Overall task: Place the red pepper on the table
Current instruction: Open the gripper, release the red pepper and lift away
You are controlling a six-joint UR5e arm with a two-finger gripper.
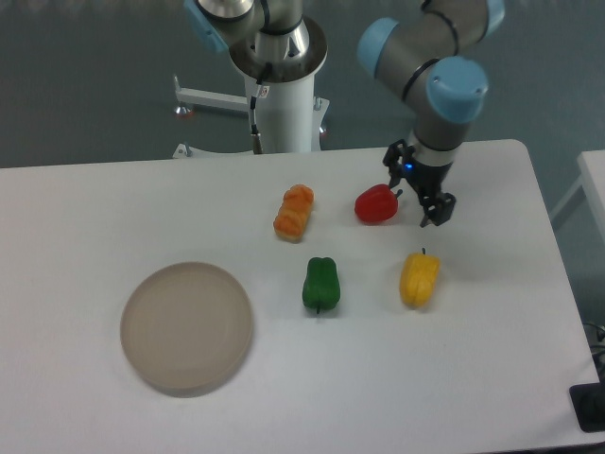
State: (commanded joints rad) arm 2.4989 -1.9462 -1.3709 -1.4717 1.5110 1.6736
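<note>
Far left on the table: one round grey-beige plate, bare. Further right, one orange-brown croissant, lying on its own. Below and right of it, one green pepper. Then the red pepper, resting on the white surface between the croissant and the gripper, near the far edge and apart from every other pepper. Just right of it, the gripper, with its two dark fingers spread and nothing between them; hard to tell whether the near finger touches the pepper's side or stands just clear. Below the gripper, one yellow pepper. Count, then: three peppers, one of each colour, one croissant, one plate, one arm. By the look of it, the placing itself done, since the pepper sits on the tabletop and the fingers hold nothing. Left to do, probably only lifting the arm clear without nudging the pepper into a roll.
</note>
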